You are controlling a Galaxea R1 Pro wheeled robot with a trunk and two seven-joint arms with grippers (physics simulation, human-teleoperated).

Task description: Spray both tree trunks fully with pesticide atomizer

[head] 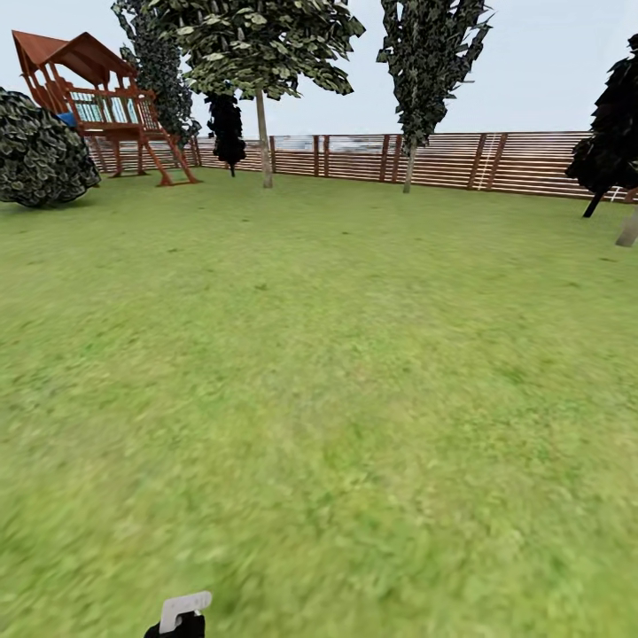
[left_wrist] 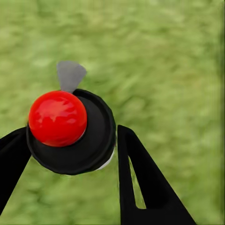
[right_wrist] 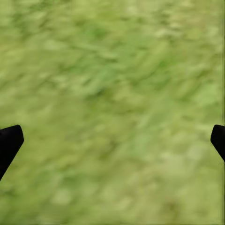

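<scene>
Left claw (left_wrist: pixel 70 145) closed on the sprayer (left_wrist: pixel 70 131), one black finger (left_wrist: pixel 11 159) pressed to each side of its round black cap, red knob on top and grey nozzle (left_wrist: pixel 70 75) sticking out ahead. Held clear of the grass (left_wrist: pixel 164 70) below, by the look of it, so pickup seems done. Part of the left wrist just peeking in at the lower edge of the head view (head: pixel 182 613), pale bracket uppermost.

Right claw (right_wrist: pixel 112 138) spread wide, fingertips (right_wrist: pixel 9 140) at the far edges, nothing between them, only lawn beneath.

Far ahead of both claws, across open lawn, two bare-trunked trees by the slat fence (head: pixel 532 164): one (head: pixel 263 133) ahead and slightly right of the left claw, the other (head: pixel 409 164) further right. Off to the left, a wooden play tower (head: pixel 97 106) and a round bush (head: pixel 44 151).

Step in hand, probably: carrying the sprayer over. Best done by keeping the grip firm and the bottle upright while rolling, stopping close to the nearer trunk, then aiming the nozzle squarely at the bark before squeezing. No mist visible yet; both trunks apparently unsprayed.
</scene>
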